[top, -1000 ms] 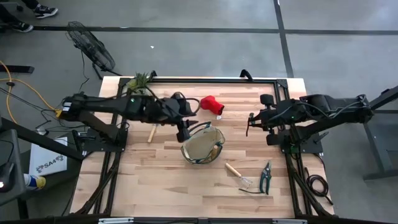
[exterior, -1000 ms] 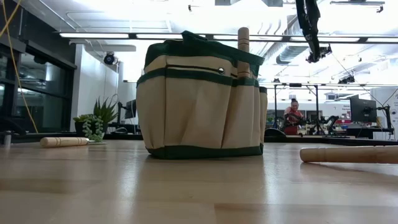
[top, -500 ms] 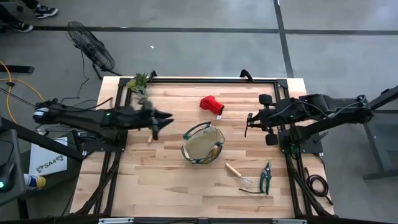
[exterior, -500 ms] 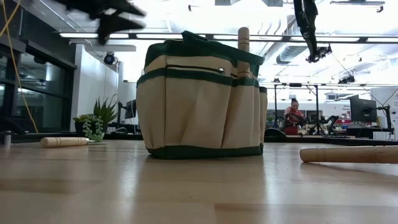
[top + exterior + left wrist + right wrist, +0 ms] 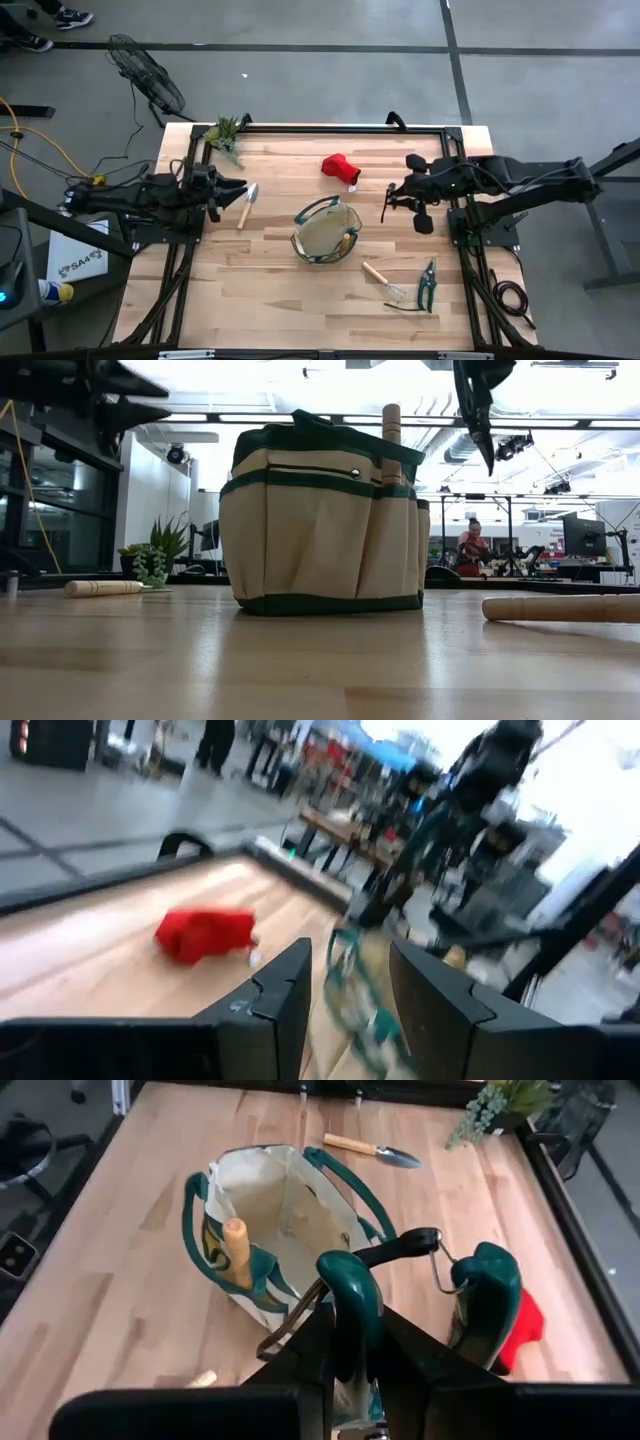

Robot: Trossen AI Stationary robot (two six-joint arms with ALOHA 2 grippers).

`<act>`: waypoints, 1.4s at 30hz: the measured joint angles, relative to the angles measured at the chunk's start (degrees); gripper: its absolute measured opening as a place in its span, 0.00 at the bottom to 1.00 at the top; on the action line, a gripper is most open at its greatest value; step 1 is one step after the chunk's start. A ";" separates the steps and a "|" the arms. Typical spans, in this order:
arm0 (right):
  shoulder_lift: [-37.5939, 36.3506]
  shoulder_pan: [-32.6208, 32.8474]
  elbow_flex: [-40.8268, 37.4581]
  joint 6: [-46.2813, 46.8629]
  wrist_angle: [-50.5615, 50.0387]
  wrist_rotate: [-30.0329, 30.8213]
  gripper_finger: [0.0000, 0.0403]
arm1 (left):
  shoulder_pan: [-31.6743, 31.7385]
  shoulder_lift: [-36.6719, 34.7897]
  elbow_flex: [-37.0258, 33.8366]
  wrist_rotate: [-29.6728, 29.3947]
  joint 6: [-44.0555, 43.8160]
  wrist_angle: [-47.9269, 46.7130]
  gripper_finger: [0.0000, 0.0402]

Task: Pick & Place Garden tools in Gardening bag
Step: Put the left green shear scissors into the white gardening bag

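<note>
The tan gardening bag [image 5: 325, 230] with green trim stands open mid-table, a wooden handle [image 5: 236, 1250] sticking up inside its rim. My right gripper [image 5: 392, 198] is shut on a green-handled pruner [image 5: 420, 1295], above the table just right of the bag. My left gripper [image 5: 235, 188] is open and empty at the table's left side, beside a silver trowel [image 5: 246, 205] lying flat. A red glove [image 5: 340, 168] lies behind the bag. A wire rake [image 5: 382, 280] and a second pruner [image 5: 428, 283] lie at the near right. My right gripper pinches one green handle [image 5: 348, 1305] of the pruner between its two fingers. The other handle [image 5: 485, 1305] stands free beside them. The pruner is lifted clear of the table, and its dark end [image 5: 487, 455] points down below the gripper.
A green plant sprig [image 5: 225, 132] sits at the far left corner. A black frame rail [image 5: 320, 130] runs along the table's far edge. Bare wood lies along the near edge, left of the rake. A person [image 5: 470, 550] shows far off in the room.
My left gripper has drawn back from beside the bag toward the table's left edge, empty. My right gripper has gone a little toward the bag with the pruner held clear of the table.
</note>
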 joint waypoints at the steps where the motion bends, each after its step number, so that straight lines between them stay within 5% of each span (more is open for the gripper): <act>1: 0.00 -0.30 -0.58 0.34 1.03 -0.52 0.10 | 0.00 -0.68 -0.05 0.52 0.04 -1.75 0.33; 10: 0.38 -1.58 -3.99 4.31 5.59 1.15 0.10 | 0.00 -2.11 -0.05 1.94 1.82 -7.69 0.33; 18: 0.38 -1.76 -3.99 4.07 5.59 2.45 0.10 | -0.01 -2.07 -7.60 2.15 2.13 1.52 0.33; 24: 0.38 -5.93 -3.99 -0.92 5.59 -5.81 0.10 | -0.02 -2.10 -12.32 2.24 -0.76 9.26 0.33; 34: 2.23 -13.38 -4.12 -12.51 5.55 -25.50 0.10 | -0.02 -2.04 -15.53 1.91 -6.57 8.23 0.33; 42: 6.00 -17.16 -6.78 -20.47 8.22 -33.06 0.10 | -0.02 -2.07 -15.53 2.86 -7.37 7.98 0.33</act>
